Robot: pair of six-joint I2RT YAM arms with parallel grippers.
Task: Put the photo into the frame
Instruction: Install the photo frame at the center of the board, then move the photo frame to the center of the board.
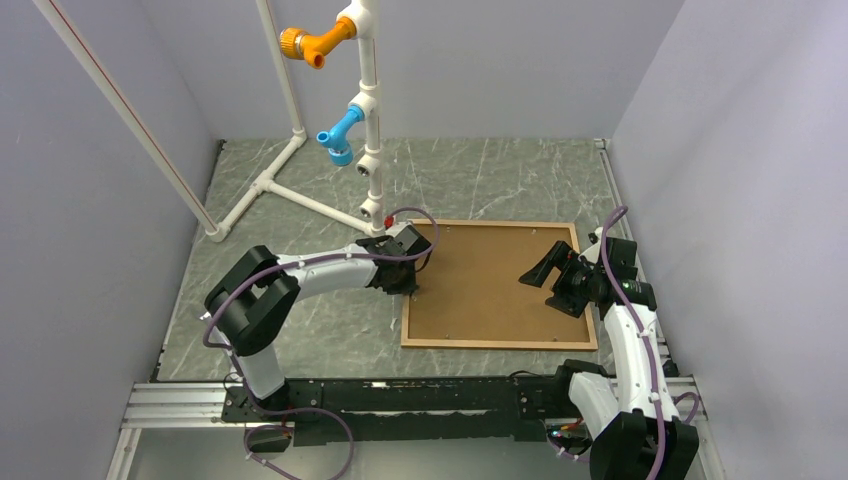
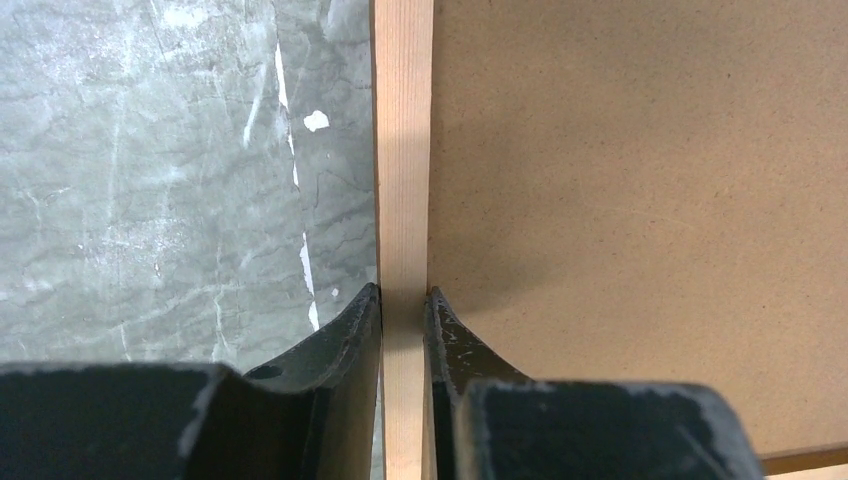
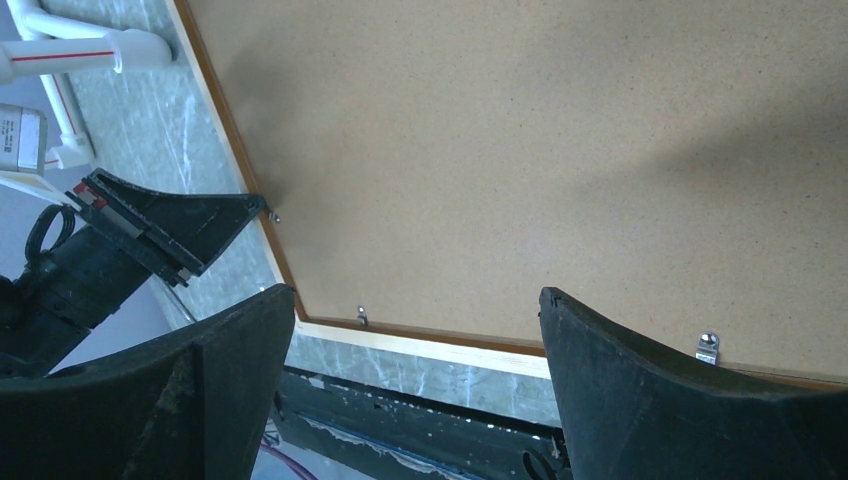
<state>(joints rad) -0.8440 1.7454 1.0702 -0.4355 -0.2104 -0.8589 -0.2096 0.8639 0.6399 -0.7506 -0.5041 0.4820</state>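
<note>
Surroundings: grey marbled desk [image 1: 300, 330] walled by pale panels, with a white pipe stand [image 1: 368, 120] carrying orange and blue fittings at the back.
Frame: the frame [image 1: 500, 346] lies flat, back side up, right of centre on the desk. A brown hardboard backing sheet [image 1: 490, 280] fills its opening, and small metal tabs [image 3: 707, 345] sit along the near rail.
Photo: the photo shows in no view; whether it lies under the backing sheet cannot be told.
Left jaws: narrowed onto the frame's left rail [image 2: 403, 150], one on the desk side and one on the backing side, both seemingly touching the wood.
Right jaws: spread wide, holding nothing, hanging above the right part of the backing sheet.
Step in hand: likely taking hold of the frame by its left rail, to lift, turn or steady it.
Next move: probably calls for a firm, square pinch on the thin rail. The backing would then have to be freed from its tabs, perhaps by the right jaws, before any print can go in.
Risk: the rail is narrow, so a skewed lift could twist the frame out of the pinch.
</note>
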